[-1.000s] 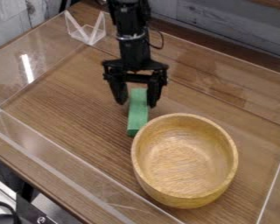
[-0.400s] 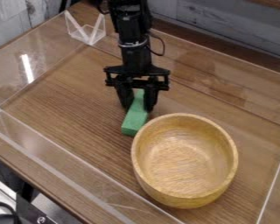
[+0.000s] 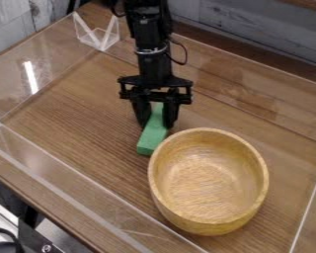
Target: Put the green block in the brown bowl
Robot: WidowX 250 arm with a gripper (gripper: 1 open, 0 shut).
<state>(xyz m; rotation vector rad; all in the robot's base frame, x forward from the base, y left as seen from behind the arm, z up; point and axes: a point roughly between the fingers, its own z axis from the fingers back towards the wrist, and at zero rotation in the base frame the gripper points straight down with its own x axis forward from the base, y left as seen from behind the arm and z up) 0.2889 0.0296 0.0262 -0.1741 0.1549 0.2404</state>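
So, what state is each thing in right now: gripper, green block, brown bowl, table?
Gripper: lowered over the far end of the block, fingers on either side of it, apparently closed on it.
Green block: lying on the table beside the bowl, outside it.
Brown bowl: upright, empty.
Table: bearing the block and bowl.

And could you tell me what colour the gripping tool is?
The tool is black, in the camera view.

One bowl [image 3: 208,183], one block [image 3: 150,140], one gripper [image 3: 154,101]
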